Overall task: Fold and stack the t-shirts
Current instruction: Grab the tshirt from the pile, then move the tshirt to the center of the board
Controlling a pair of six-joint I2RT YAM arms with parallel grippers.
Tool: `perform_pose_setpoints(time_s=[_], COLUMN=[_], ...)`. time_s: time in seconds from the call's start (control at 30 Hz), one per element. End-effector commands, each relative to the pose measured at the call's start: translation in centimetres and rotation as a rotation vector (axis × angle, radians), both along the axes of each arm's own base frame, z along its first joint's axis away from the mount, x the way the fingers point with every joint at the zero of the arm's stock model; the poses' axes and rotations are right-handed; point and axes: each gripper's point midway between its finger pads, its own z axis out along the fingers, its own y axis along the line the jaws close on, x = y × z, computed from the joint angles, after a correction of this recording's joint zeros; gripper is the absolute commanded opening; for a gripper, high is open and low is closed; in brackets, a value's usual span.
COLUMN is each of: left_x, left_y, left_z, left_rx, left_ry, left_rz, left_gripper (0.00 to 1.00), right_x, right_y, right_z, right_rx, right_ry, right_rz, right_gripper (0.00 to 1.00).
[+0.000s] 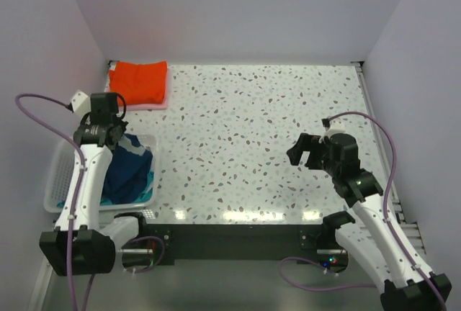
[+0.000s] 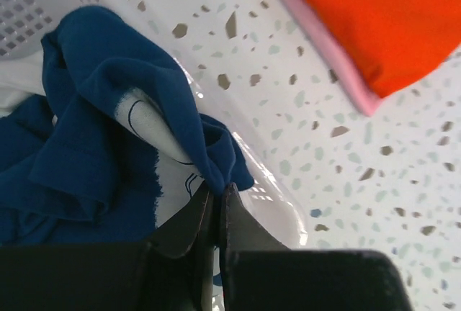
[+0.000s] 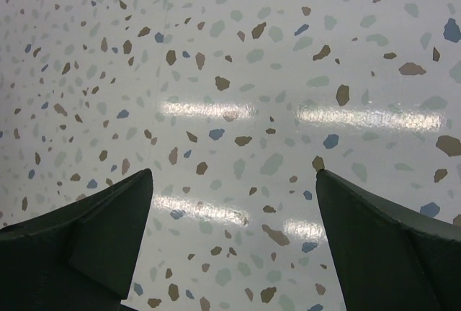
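Here, the left gripper [image 2: 216, 199], its fingers pressed together, pinches a fold of the navy t-shirt [image 2: 94, 109] heaped in the white basket [image 1: 61, 174] at near left. The right gripper [image 3: 234, 174] hangs wide open and empty over the bare speckled table [image 1: 252, 124]. In the far-left corner, the orange-red t-shirt [image 1: 138, 80] lies folded atop the pink t-shirt [image 2: 331, 52].

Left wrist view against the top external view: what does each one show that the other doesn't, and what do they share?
Only the left wrist view shows the left gripper pinched shut on a fold of the navy t-shirt. Only the top external view shows the right gripper, open above the bare table. Both show the navy t-shirt at the white basket, and the folded orange-red t-shirt lying on the pink t-shirt.
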Motion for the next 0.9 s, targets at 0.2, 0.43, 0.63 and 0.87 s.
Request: perform_pose_setpoints(time_s=[0.2, 0.43, 0.63, 0.87], left_x=[1.2, 3.1, 4.2, 4.3], left_y=[-2.3, -6.2, -12.9, -24.9], left_z=[17.7, 27.2, 32.2, 32.4], left_rx=[0.012, -0.004, -0.073, -0.108], left_ry=[-0.46, -0.684, -0.858, -0.884], left_rz=[-0.177, -0.427, -0.723, -1.123], left_gripper=[0.0, 0.0, 0.0, 0.0], right_x=[0.7, 0.7, 0.5, -0.1], right_y=[-0.6, -1.5, -2.8, -5.3], right_z=[1.5, 2.4, 2.9, 3.9], right_rx=[-0.004, -0.018, -0.036, -0.056], right_ry=[-0.078, -0.09, -0.1, -0.148], right_rz=[-0.033, -0.083, -0.154, -0.286], right_gripper=[0.99, 0.99, 0.99, 0.99])
